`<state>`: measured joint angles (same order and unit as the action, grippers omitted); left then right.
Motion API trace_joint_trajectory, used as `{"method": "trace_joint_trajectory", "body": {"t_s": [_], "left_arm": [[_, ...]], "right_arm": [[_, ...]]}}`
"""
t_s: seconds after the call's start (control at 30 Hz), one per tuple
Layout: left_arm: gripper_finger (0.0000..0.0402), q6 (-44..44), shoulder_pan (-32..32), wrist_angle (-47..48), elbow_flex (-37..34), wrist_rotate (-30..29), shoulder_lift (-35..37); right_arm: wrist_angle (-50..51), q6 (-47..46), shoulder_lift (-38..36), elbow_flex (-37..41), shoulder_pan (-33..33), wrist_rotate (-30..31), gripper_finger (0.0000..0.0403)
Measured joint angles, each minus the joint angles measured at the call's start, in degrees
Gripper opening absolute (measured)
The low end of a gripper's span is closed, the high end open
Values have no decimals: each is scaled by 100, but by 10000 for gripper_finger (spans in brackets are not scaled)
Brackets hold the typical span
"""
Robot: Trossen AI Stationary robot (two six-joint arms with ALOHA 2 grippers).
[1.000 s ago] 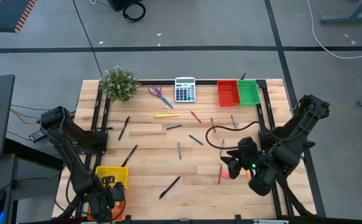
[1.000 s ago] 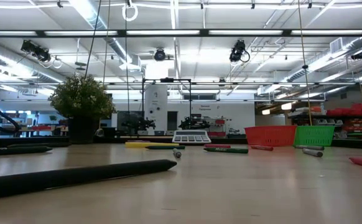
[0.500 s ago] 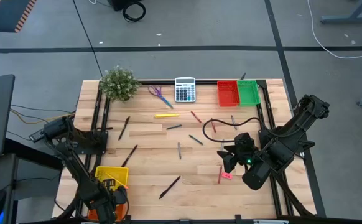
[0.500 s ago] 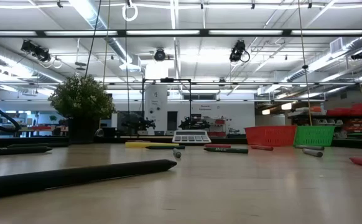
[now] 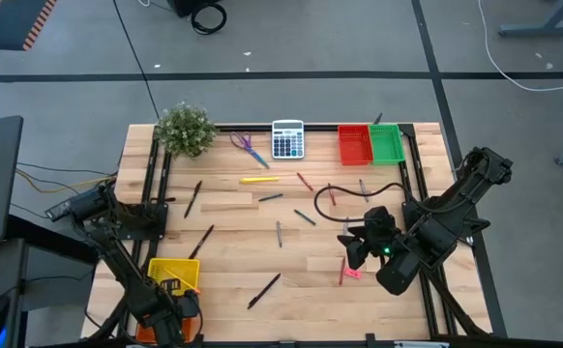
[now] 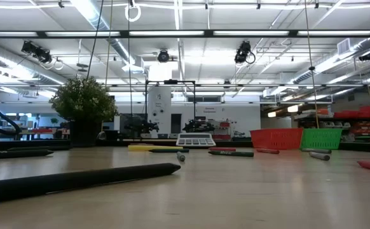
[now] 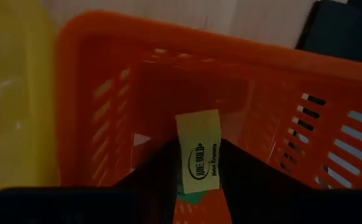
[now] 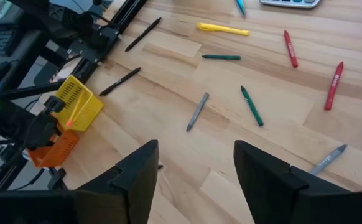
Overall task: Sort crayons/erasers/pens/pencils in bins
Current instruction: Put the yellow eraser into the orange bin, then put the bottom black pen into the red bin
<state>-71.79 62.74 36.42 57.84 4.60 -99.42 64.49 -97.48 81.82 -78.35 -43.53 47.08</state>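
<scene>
Left gripper (image 7: 196, 146) hangs over the orange bin (image 7: 262, 81) at the table's 7 o'clock corner, with the yellow eraser (image 7: 198, 158) right at its tip above the bin's floor. Whether it grips the eraser or has let go I cannot tell, but I judge the step to be the drop of this eraser. Right gripper (image 5: 354, 249) waits half open toward 4 o'clock. The next move should be a straight lift out of the bin and then the pink eraser (image 5: 352, 274), which will need a low, careful pinch.
</scene>
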Motion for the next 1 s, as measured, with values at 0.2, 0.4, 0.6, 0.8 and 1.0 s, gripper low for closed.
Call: {"method": "trace_joint_trajectory", "body": {"t_s": [0.2,0.4,0.6,0.8,1.0], "left_arm": [[155,-137,0,-11,0,61,-2],[183,-152,-25,43,37,258,84],[201,2,-33,488,399,306,307],[200,39,-33,1225,816,269,536],[190,17,-33,2181,1377,-33,750]], "right_arm": [[0,23,0,0,-17,-77,216],[2,147,0,-1,-15,-268,216],[24,921,17,0,78,-993,216],[295,1733,86,2,455,-1783,216],[-120,2434,142,531,998,-3117,216]]}}
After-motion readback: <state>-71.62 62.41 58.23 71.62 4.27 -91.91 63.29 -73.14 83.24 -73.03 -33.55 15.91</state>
